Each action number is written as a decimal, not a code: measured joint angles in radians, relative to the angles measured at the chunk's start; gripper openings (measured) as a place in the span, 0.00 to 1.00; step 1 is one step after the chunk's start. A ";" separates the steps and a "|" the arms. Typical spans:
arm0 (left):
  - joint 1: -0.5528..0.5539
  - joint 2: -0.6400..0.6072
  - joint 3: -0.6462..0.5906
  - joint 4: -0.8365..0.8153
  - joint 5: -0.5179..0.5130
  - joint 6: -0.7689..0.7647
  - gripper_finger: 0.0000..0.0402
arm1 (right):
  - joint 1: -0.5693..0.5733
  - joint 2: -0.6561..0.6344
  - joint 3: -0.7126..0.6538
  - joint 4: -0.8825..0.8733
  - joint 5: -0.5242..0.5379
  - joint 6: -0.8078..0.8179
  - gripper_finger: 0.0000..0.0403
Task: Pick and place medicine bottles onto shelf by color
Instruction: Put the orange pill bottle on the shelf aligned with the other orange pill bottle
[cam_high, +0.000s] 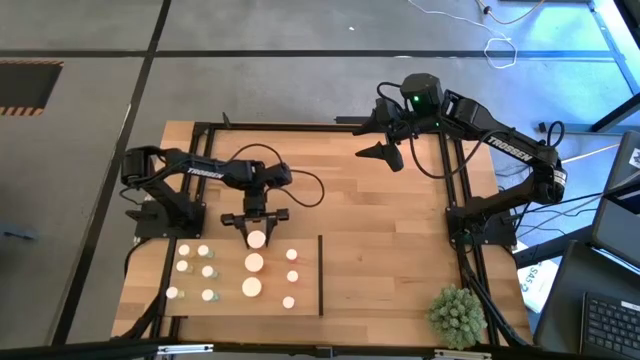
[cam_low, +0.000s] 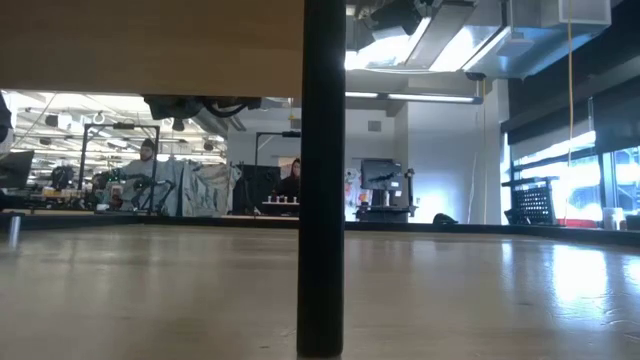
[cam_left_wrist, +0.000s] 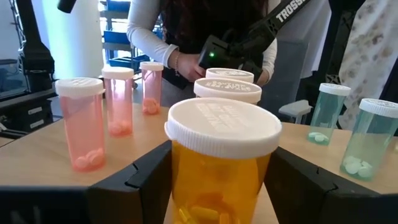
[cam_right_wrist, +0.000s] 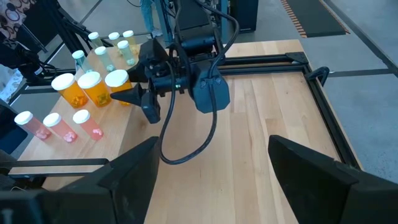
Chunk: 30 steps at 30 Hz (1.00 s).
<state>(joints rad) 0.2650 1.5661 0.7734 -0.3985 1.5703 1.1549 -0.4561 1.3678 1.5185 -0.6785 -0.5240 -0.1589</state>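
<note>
Overhead and wrist views of the bottle-sorting station. Nearest the front table edge, the shelf (cam_high: 200, 300), a pale board, fills the left part; its thin dark divider (cam_high: 320, 275) marks its right border. A spiky green plant ball (cam_high: 457, 315) sits at the front right corner. Between divider and plant the planked tabletop (cam_high: 385, 235) lies bare, the widest open room for motion. On the shelf the medicine bottles stand upright in three groups: greenish ones (cam_high: 195, 268) at left, three wide orange ones in a central column, pink ones (cam_high: 291, 277) beside the divider, all apart from one another. The left gripper (cam_high: 255, 229) sits at the shelf's back edge, arm reaching in from its base at the table's left side, wrist level. Its fingers (cam_left_wrist: 140, 180) are spread to either side of the rearmost wide orange bottle (cam_left_wrist: 222, 165); no gaps show on either side, so the bottle stands on the shelf clamped. Farther back, the right gripper (cam_high: 385, 152) hangs near the rear table edge, arm folded from the right-side base, claw spread wide and empty, facing the left arm. Beyond the front of the table, a person's sleeve (cam_left_wrist: 146, 34) shows behind the bottles
</note>
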 joint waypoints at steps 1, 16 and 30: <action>0.000 -0.002 0.000 0.000 0.000 0.000 0.55 | 0.000 0.000 0.000 0.000 0.000 0.000 0.75; 0.001 -0.038 0.000 0.018 0.001 0.000 0.56 | 0.000 0.000 0.000 0.000 0.000 0.000 0.75; -0.012 -0.038 0.036 0.019 0.000 -0.003 0.69 | 0.000 0.000 0.000 0.000 0.000 0.000 0.75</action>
<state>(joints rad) 0.2534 1.5284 0.8090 -0.3798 1.5703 1.1520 -0.4557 1.3678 1.5185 -0.6785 -0.5240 -0.1589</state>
